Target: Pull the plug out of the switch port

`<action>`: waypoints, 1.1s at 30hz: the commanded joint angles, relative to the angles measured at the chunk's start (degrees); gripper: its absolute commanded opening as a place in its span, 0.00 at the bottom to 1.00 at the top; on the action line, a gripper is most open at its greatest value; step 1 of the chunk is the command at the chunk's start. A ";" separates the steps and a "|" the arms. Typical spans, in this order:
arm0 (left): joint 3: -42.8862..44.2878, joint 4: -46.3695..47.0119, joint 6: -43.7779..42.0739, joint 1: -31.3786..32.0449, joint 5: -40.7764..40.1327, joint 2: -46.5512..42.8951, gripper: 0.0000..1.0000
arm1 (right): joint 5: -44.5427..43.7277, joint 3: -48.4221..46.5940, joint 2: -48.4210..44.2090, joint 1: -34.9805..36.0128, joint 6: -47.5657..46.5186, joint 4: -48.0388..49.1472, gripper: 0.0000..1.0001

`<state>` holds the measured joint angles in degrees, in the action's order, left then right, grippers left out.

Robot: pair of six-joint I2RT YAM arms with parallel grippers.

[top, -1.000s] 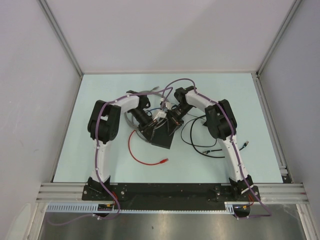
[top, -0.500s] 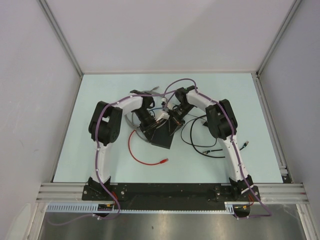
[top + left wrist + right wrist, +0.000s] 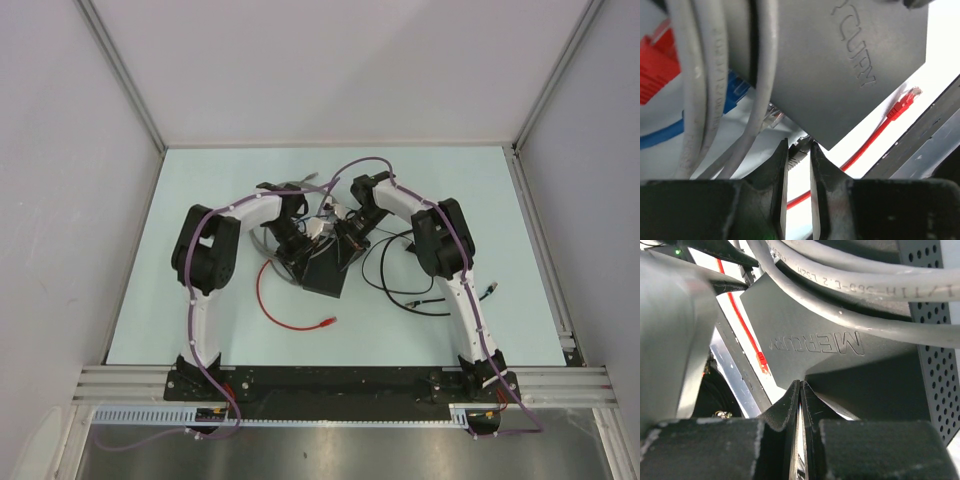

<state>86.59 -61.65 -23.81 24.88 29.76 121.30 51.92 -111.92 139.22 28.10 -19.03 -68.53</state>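
Note:
The flat black switch box (image 3: pixel 326 272) lies mid-table; both wrist views show its embossed top (image 3: pixel 840 70) (image 3: pixel 810 345). A grey plug (image 3: pixel 797 151) sits at the box's edge, where the port is. Whether it is seated in the port is hidden. My left gripper (image 3: pixel 298 250) (image 3: pixel 799 152) is closed on this plug, which is pinched between the fingertips (image 3: pixel 781 160). My right gripper (image 3: pixel 346 246) (image 3: pixel 801 386) is shut with nothing between its fingers. Its tips rest against the box's right edge.
Thick grey cables (image 3: pixel 695 85) (image 3: pixel 850 300) run over the box. A red cable with a red plug (image 3: pixel 322 322) (image 3: pixel 901 104) lies on the table in front. A blue cable (image 3: pixel 660 137) and thin black cables (image 3: pixel 400 285) lie beside the box.
My left arm's elbow has shifted slightly to the left. The box and my right gripper have stayed put.

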 commanded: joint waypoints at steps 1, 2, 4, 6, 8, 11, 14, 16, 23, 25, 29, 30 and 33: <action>-1.34 7.42 8.34 0.34 -17.62 3.77 0.00 | -4.81 -0.93 1.76 1.43 -4.44 3.85 0.08; -1.33 7.07 8.52 0.34 -19.46 3.69 0.00 | -4.81 -0.93 1.76 1.52 -4.44 3.93 0.08; -1.07 6.19 8.61 0.34 -20.61 3.25 0.00 | -4.90 -0.85 1.67 1.52 -4.53 3.93 0.08; -1.07 5.49 8.61 0.34 -23.51 2.63 0.00 | -4.90 -0.76 1.58 1.44 -4.53 3.85 0.08; -1.42 5.05 7.82 0.34 -25.70 1.49 0.00 | -4.90 -0.76 1.58 1.43 -4.53 3.93 0.08; -1.51 4.08 7.20 -0.36 -27.65 0.09 0.00 | -4.81 -0.84 1.67 1.43 -4.62 3.93 0.08; -0.46 3.73 7.29 -1.50 -25.28 -1.84 0.00 | -4.81 -0.85 1.76 1.52 -4.62 4.02 0.08; 0.94 3.12 6.24 -1.94 -21.33 -3.16 0.00 | -4.90 -0.93 1.76 1.52 -4.62 3.93 0.08; 6.66 -2.06 0.88 -3.69 -23.24 -7.56 0.00 | -5.25 -0.85 1.50 1.61 -4.62 4.02 0.08; 7.02 -2.34 -0.61 -5.53 -26.05 -7.30 0.00 | -5.34 -0.93 1.50 1.61 -4.62 4.19 0.08; 9.38 -3.39 -1.41 -8.62 -24.85 -6.86 0.00 | -5.78 -1.02 1.32 1.87 -4.62 4.29 0.08; 10.96 -2.87 -1.06 -8.97 -24.31 -7.56 0.00 | -5.87 -0.93 1.23 1.87 -4.62 4.37 0.08; 13.51 0.56 5.42 -10.47 -24.66 -8.18 0.25 | -6.30 -0.85 1.06 1.87 -4.35 4.55 0.08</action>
<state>94.72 -63.59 -22.94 16.01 6.20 116.81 51.99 -112.22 139.22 29.41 -21.10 -68.27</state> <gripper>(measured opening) 0.104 0.075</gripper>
